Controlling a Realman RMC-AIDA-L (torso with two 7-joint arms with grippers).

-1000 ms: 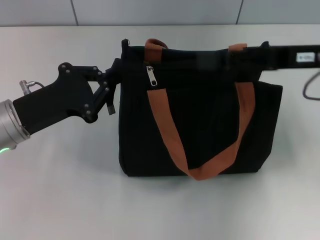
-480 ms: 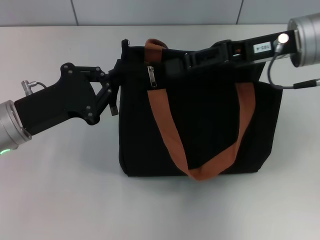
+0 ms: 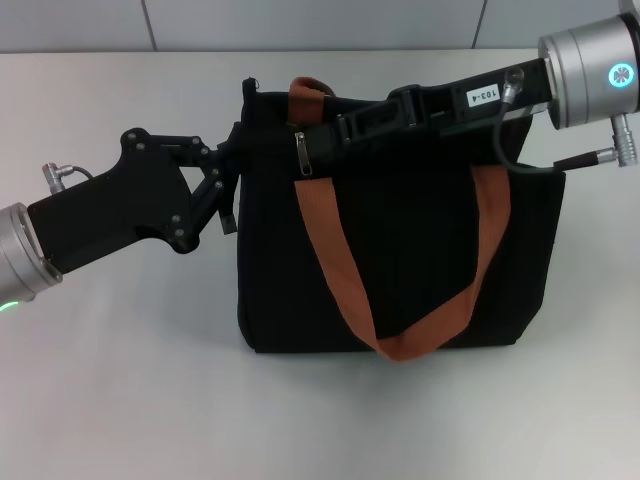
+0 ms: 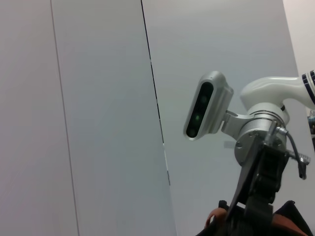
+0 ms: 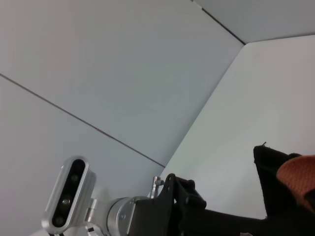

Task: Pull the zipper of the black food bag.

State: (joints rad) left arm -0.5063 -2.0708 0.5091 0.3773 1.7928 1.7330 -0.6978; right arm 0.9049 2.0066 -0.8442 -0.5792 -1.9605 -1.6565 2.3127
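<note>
The black food bag [image 3: 420, 250] stands upright in the middle of the white table, with rust-orange handles [image 3: 335, 270]. The zipper [image 3: 301, 152], a small grey pull tab, hangs at the bag's upper left on the front. My left gripper [image 3: 236, 170] is at the bag's left edge and looks closed on the fabric there. My right gripper [image 3: 318, 135] reaches across the top of the bag from the right, and its tip is right beside the zipper. A corner of the bag [image 5: 275, 167] shows in the right wrist view.
The white table [image 3: 120, 380] runs all around the bag, with a grey wall behind. The left wrist view shows the right arm's wrist and camera [image 4: 206, 110]. The right wrist view shows the left arm's camera [image 5: 66, 196].
My right arm has swung in from the right across the bag's top, and its tip now sits by the zipper. The pull tab has turned narrower. The left arm has barely moved.
</note>
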